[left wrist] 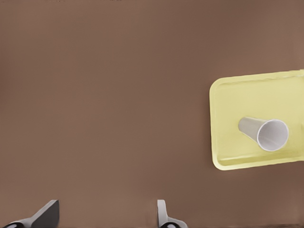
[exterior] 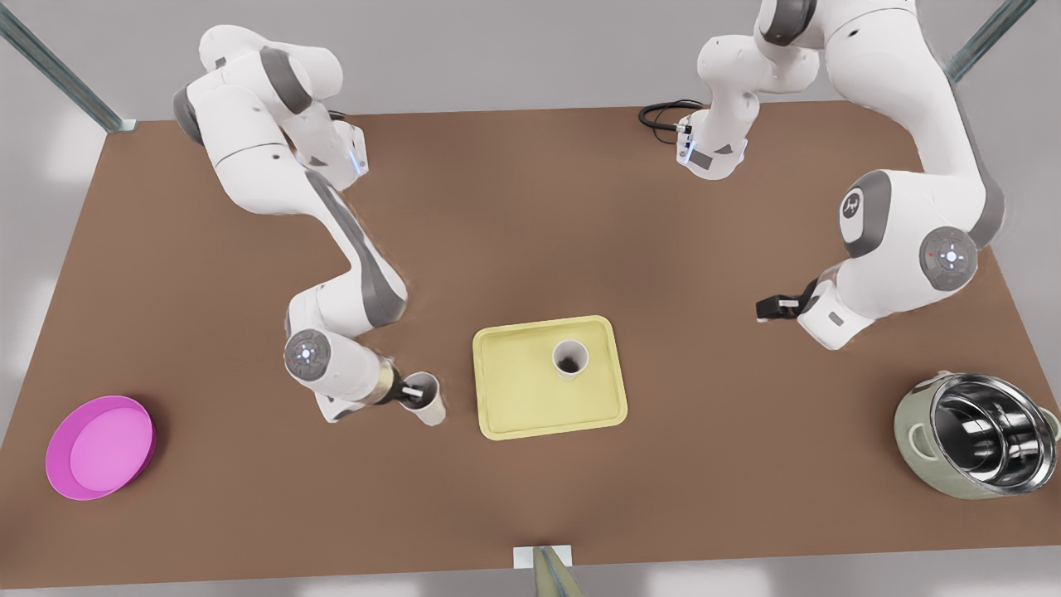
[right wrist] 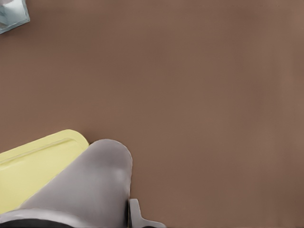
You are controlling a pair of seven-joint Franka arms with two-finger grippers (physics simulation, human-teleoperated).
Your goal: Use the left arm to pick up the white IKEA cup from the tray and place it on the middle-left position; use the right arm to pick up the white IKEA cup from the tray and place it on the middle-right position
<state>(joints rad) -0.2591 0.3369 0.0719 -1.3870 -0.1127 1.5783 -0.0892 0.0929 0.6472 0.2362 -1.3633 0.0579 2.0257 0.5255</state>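
Two white cups are counted: one cup point(exterior: 570, 358) on the tray and one cup point(exterior: 429, 405) off it. One yellow tray point(exterior: 514, 406) is seen. Two robot arms are counted, one arm point(exterior: 273, 157) and a second arm point(exterior: 903, 108), each fitted with one gripper: the right gripper point(exterior: 412, 393) and the left gripper point(exterior: 767, 308). One pink bowl point(exterior: 99, 448), one metal pot point(exterior: 978, 435) and one black cable point(exterior: 663, 112) are found on the single brown table point(exterior: 580, 207). Three metal posts point(exterior: 58, 70) point(exterior: 990, 33) point(exterior: 551, 572) are counted at its edges.
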